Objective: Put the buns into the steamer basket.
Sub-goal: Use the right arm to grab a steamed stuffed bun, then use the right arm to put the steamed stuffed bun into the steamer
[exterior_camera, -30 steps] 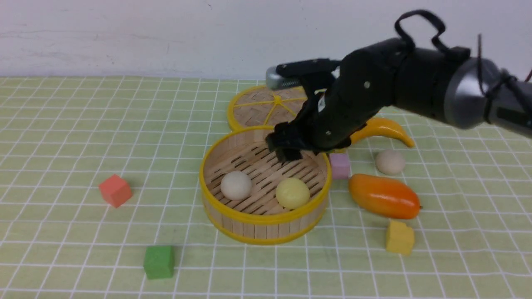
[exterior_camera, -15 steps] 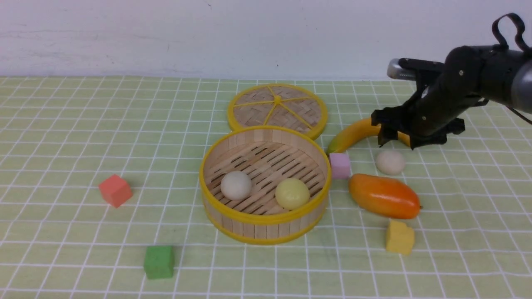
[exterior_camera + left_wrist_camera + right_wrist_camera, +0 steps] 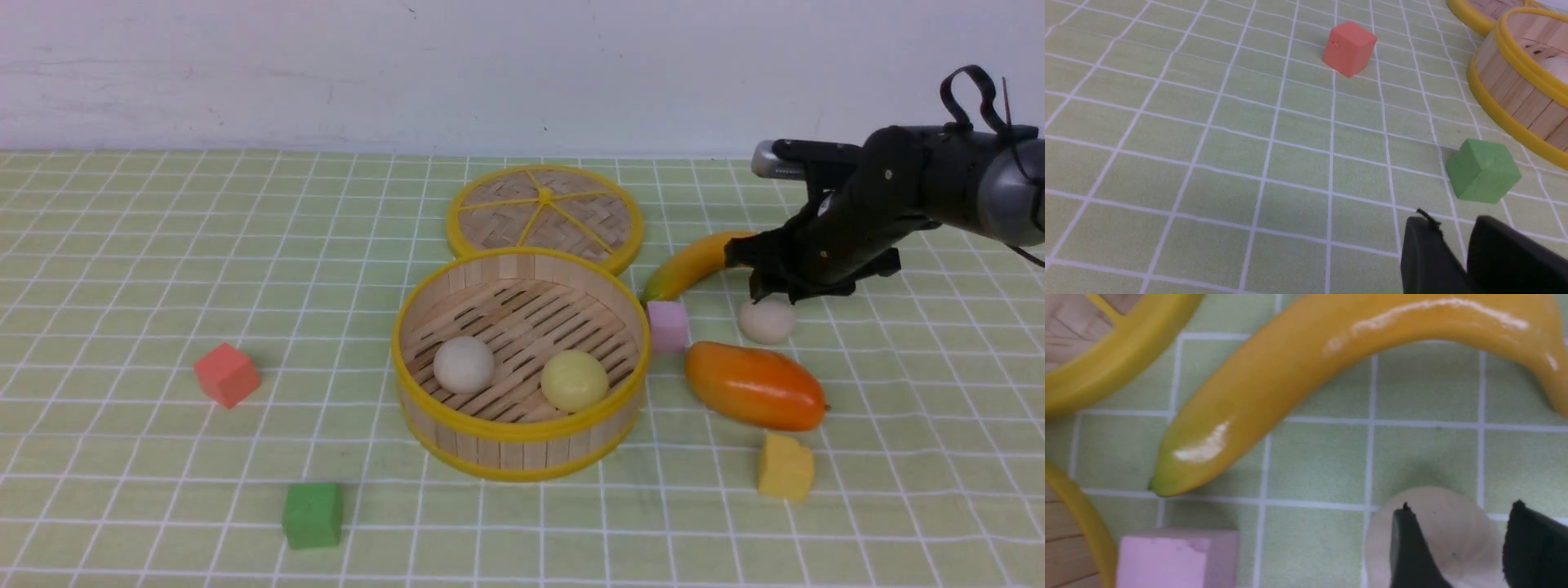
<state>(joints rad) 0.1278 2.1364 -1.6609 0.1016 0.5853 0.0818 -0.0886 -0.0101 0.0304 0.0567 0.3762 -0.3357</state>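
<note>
The steamer basket [image 3: 520,437] stands mid-table with an off-white bun [image 3: 464,364] and a pale yellow bun [image 3: 575,380] on its slatted floor. A third, beige bun [image 3: 766,321] lies on the cloth to the right, between the banana and the mango. My right gripper [image 3: 767,291] hovers just above it, open; in the right wrist view its fingertips [image 3: 1406,522] straddle the bun's top [image 3: 1457,539] without pinching it. My left gripper [image 3: 1453,228] is out of the front view; its wrist view shows the jaws slightly apart and empty above the cloth, near the green cube.
A flat woven lid [image 3: 545,214] lies behind the basket. A banana [image 3: 694,263], pink cube [image 3: 668,325], orange mango [image 3: 755,385] and yellow cube [image 3: 785,467] crowd the right side. On the left sit a red cube [image 3: 227,374] and a green cube [image 3: 312,514].
My right arm swung from above the basket to the right, then sank onto the beige bun on the cloth while its jaws narrowed. The two buns in the basket stayed put.
</note>
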